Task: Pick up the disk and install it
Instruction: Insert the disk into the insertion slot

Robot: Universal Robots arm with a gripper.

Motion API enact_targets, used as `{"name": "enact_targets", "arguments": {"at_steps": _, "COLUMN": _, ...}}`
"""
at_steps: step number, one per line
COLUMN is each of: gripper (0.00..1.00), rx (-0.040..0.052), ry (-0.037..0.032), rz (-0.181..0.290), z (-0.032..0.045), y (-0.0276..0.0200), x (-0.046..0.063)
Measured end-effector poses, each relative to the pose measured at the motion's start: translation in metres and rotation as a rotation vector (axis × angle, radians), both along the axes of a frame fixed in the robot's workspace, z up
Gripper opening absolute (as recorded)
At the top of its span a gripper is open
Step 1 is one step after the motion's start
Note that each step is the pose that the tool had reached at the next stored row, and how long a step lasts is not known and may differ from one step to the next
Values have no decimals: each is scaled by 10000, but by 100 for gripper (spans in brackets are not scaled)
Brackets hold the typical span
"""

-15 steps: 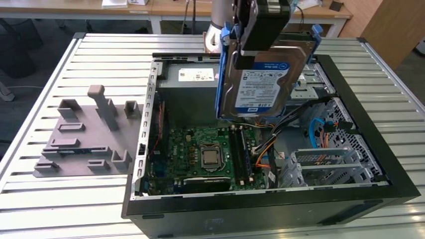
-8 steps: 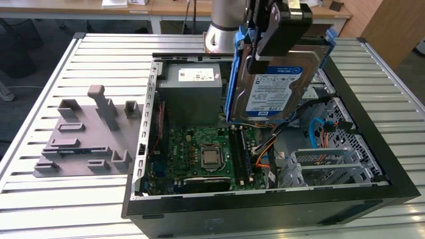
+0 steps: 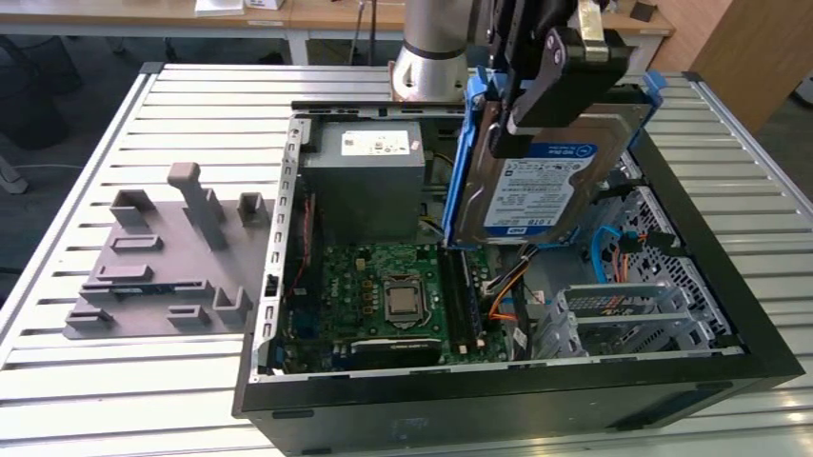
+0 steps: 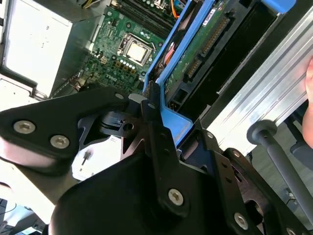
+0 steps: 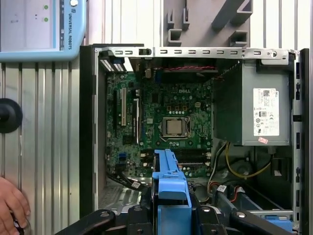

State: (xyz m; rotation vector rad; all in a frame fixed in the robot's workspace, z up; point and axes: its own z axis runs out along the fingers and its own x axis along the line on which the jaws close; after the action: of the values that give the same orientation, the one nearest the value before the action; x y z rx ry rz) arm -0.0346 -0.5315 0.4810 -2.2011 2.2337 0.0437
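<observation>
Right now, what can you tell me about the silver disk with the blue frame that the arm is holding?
The disk is a flat silver metal rectangle with a blue-and-white label and a blue plastic frame round its edges. Its back, in the second wrist view, is a green circuit board. The black gripper clamps its upper end; it hangs nearly upright, lower end over the open computer case.

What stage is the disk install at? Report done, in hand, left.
Done: the disk is picked up, clamped on edge in the gripper. In hand: it hangs above the open computer case, beside the power supply. Left: installing; it is not yet seated in the drive cage.
</observation>
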Motion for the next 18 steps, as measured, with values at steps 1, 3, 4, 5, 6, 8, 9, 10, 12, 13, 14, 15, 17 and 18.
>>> {"name": "enact_targets", "arguments": {"at_steps": 1, "gripper": 36, "rx": 0, "ry": 0, "rz": 1, "z": -4, "y": -17, "x": 7}}
{"name": "enact_targets", "arguments": {"at_steps": 3, "gripper": 36, "rx": -1, "ry": 0, "rz": 1, "z": -13, "y": -52, "x": 21}}
{"name": "enact_targets", "arguments": {"at_steps": 4, "gripper": 36, "rx": -1, "ry": 1, "rz": 0, "z": -17, "y": -68, "x": 28}}
{"name": "enact_targets", "arguments": {"at_steps": 5, "gripper": 36, "rx": -1, "ry": 0, "rz": 0, "z": -21, "y": -86, "x": 35}}
{"name": "enact_targets", "arguments": {"at_steps": 6, "gripper": 36, "rx": 0, "ry": 0, "rz": -1, "z": -26, "y": -100, "x": 43}}
{"name": "enact_targets", "arguments": {"at_steps": 8, "gripper": 36, "rx": 0, "ry": 0, "rz": 0, "z": -35, "y": -119, "x": 61}}
{"name": "enact_targets", "arguments": {"at_steps": 9, "gripper": 36, "rx": 1, "ry": 0, "rz": -1, "z": -40, "y": -124, "x": 73}}
{"name": "enact_targets", "arguments": {"at_steps": 10, "gripper": 36, "rx": 1, "ry": 0, "rz": -1, "z": -45, "y": -128, "x": 88}}
{"name": "enact_targets", "arguments": {"at_steps": 12, "gripper": 36, "rx": -1, "ry": 0, "rz": -1, "z": -51, "y": -134, "x": 105}}
{"name": "enact_targets", "arguments": {"at_steps": 13, "gripper": 36, "rx": -1, "ry": -1, "rz": -1, "z": -53, "y": -136, "x": 106}}
{"name": "enact_targets", "arguments": {"at_steps": 14, "gripper": 36, "rx": -1, "ry": -6, "rz": -2, "z": -57, "y": -139, "x": 106}}
{"name": "enact_targets", "arguments": {"at_steps": 15, "gripper": 36, "rx": 0, "ry": -11, "rz": -2, "z": -61, "y": -142, "x": 108}}
{"name": "enact_targets", "arguments": {"at_steps": 17, "gripper": 36, "rx": 0, "ry": -12, "rz": 0, "z": -72, "y": -153, "x": 114}}
{"name": "enact_targets", "arguments": {"at_steps": 18, "gripper": 36, "rx": -1, "ry": -12, "rz": 0, "z": -79, "y": -162, "x": 116}}
